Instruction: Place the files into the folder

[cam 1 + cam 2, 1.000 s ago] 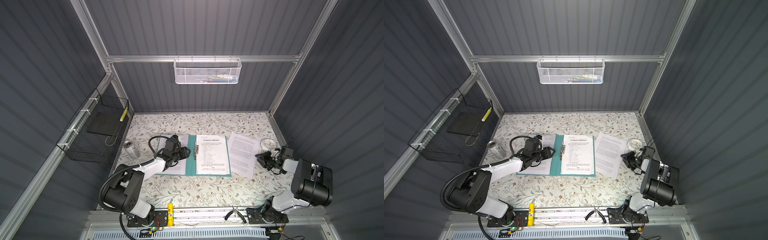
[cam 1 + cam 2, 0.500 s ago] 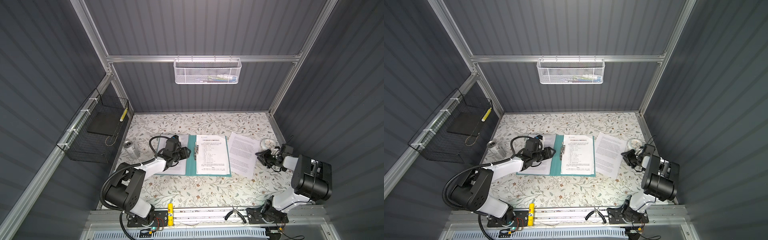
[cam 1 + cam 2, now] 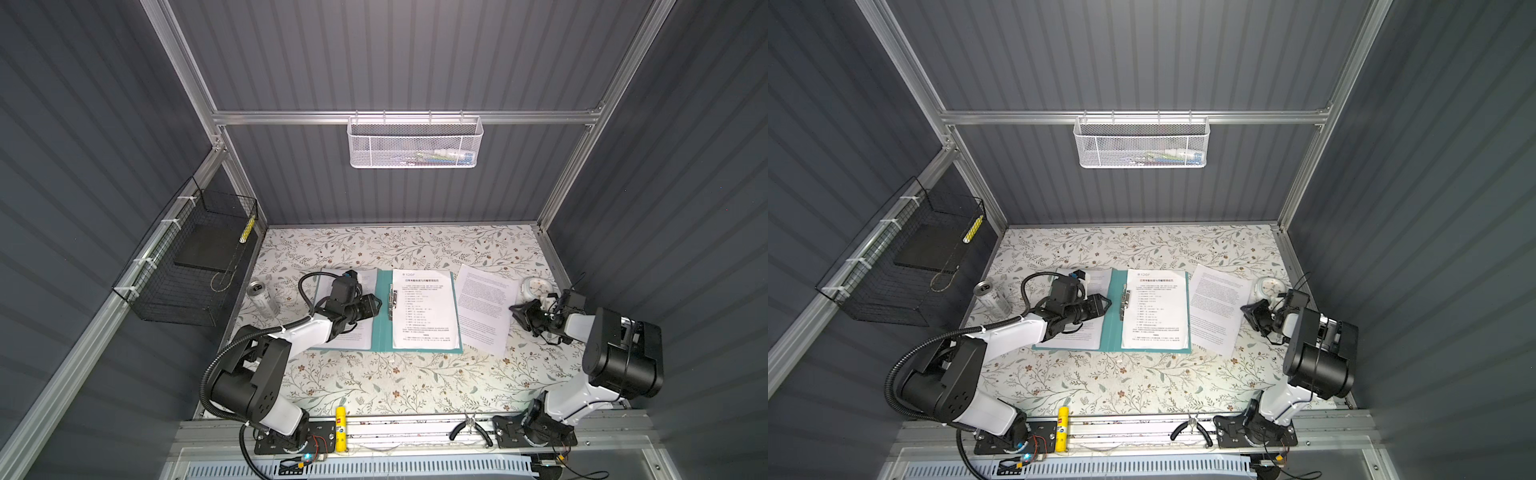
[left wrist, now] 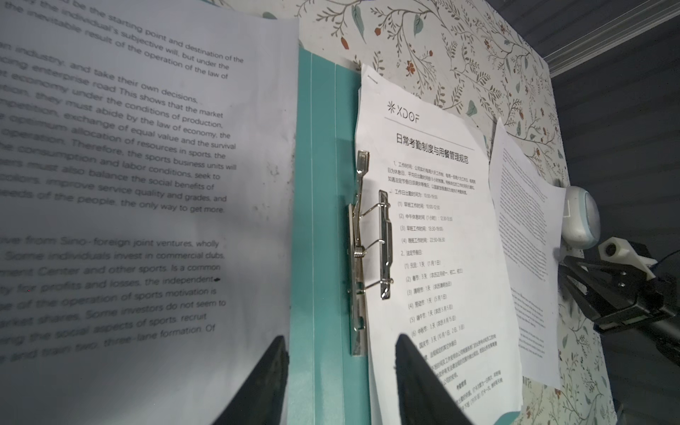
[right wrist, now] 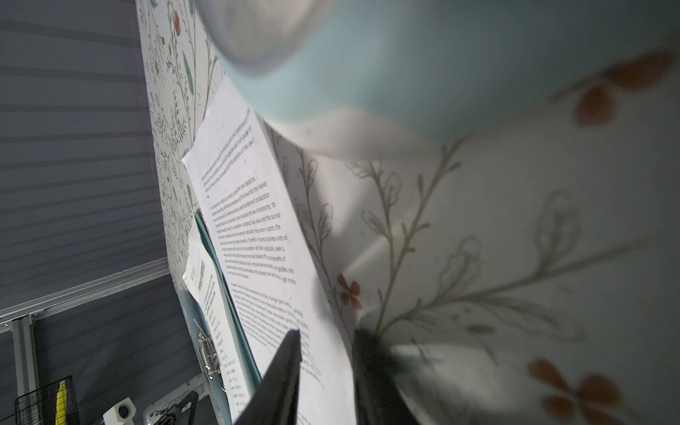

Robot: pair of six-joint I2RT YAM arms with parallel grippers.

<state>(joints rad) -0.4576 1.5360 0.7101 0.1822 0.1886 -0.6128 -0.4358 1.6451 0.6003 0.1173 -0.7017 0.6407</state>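
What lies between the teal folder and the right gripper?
One loose printed sheet lies there, flat on the table; both top views show it.

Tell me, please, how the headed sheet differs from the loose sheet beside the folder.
The headed sheet lies square on the folder; the loose sheet lies askew on the table. The headed sheet carries a logo and title; the loose sheet only dense text. Both lie flat.

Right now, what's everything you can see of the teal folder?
The teal folder is thin card, lying open and flat on the floral table. A silver metal clip runs beside its spine. A headed sheet covers its right leaf, an English-text sheet its left. The left gripper hovers, open, over the spine.
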